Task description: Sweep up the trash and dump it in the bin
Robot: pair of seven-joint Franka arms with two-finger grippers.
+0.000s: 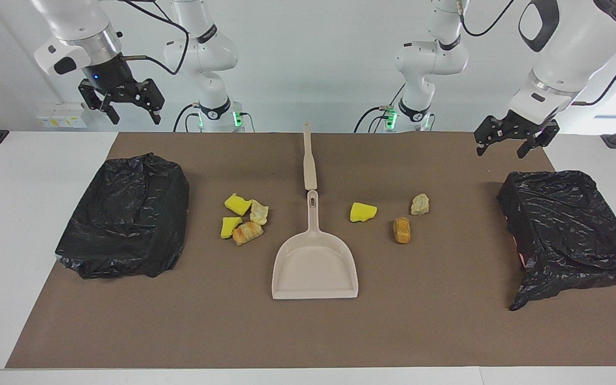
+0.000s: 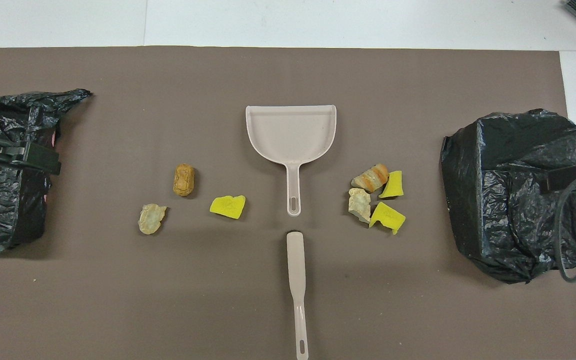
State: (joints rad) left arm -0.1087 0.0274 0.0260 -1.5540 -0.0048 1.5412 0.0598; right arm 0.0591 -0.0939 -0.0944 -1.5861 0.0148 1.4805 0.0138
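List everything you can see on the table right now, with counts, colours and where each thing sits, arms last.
Trash, cluster: four pieces, two yellow sponge chunks and two tan bread-like lumps, beside the dustpan toward the right arm's end.
Trash, loose: three pieces, one yellow, one pale tan, one orange-brown, beside the dustpan toward the left arm's end.
Dustpan: one, beige, mid-table, handle pointing toward the robots.
Brush handle: one, beige, nearer to the robots than the dustpan, in line with its handle.
Bins lined with bags: two, black, one at each end of the table.
Mat: one, brown, under everything.
Right gripper: open, raised, holding nothing.
Left gripper: open, raised, holding nothing.
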